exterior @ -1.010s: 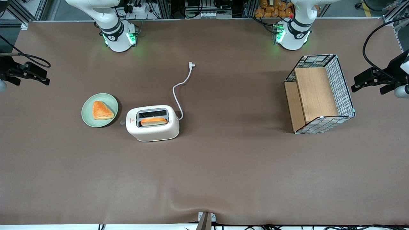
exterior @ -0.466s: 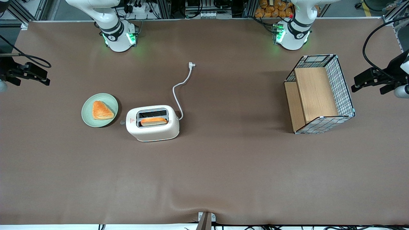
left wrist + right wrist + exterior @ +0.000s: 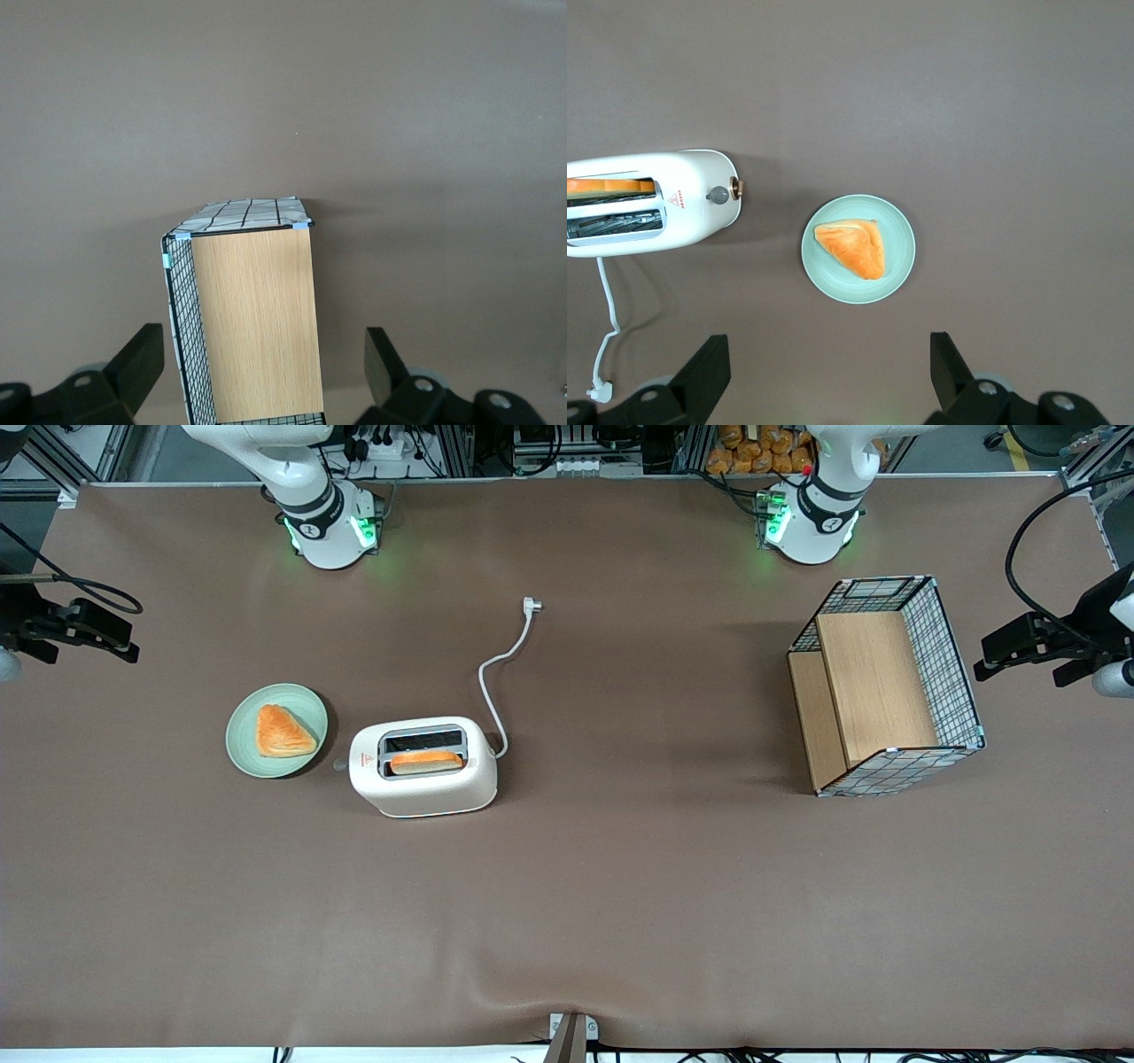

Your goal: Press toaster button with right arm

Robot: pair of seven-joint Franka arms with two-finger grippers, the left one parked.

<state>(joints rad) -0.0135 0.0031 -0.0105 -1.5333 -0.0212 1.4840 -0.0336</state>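
gripper hangs high over the table, fingers spread wide, gripping nothing | toaster button sticks out of the toaster end facing the green plate | pastry on plate, toast in the slot nearer the camera | wire basket toward parked arm's end

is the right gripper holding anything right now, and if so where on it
Nothing is held. The right gripper is open, high above the table near the green plate, well clear of the toaster and the toaster button.
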